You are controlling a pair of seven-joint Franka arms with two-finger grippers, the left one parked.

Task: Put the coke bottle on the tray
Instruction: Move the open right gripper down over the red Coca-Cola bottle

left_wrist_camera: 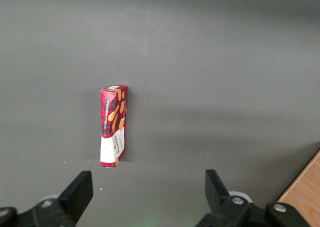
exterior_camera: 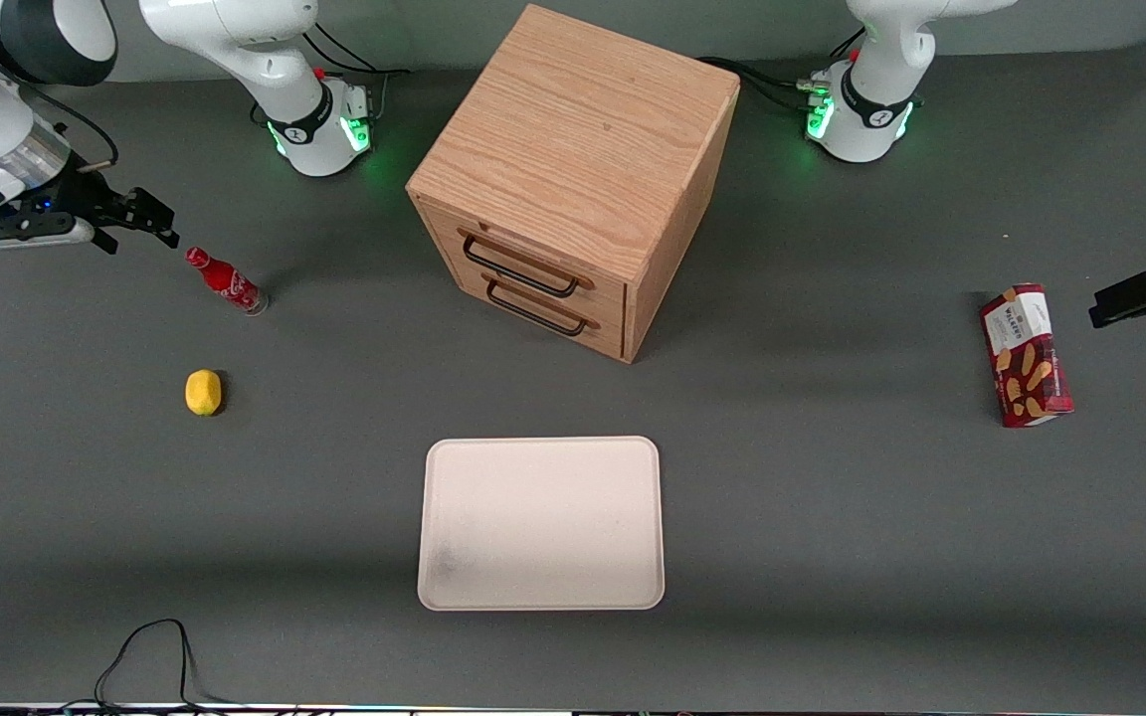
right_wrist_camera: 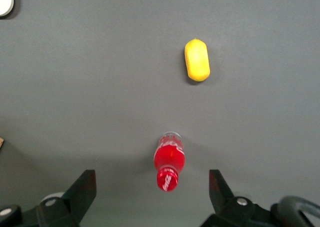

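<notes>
The coke bottle (exterior_camera: 227, 281) is small, slim and red with a red cap, and it stands upright on the grey table toward the working arm's end. In the right wrist view I look down on the coke bottle (right_wrist_camera: 169, 162) cap first. My gripper (exterior_camera: 150, 221) hangs open above the table, just short of the bottle and apart from it. Seen from the wrist, the gripper (right_wrist_camera: 152, 189) has its fingers spread wide, with the cap showing between them lower down and nothing held. The cream-white tray (exterior_camera: 541, 522) lies flat near the table's front edge, with nothing on it.
A yellow lemon (exterior_camera: 203, 392) lies nearer the front camera than the bottle. A wooden two-drawer cabinet (exterior_camera: 573, 179) stands mid-table, above the tray. A red biscuit box (exterior_camera: 1026, 355) lies toward the parked arm's end. A black cable (exterior_camera: 145, 646) loops at the front edge.
</notes>
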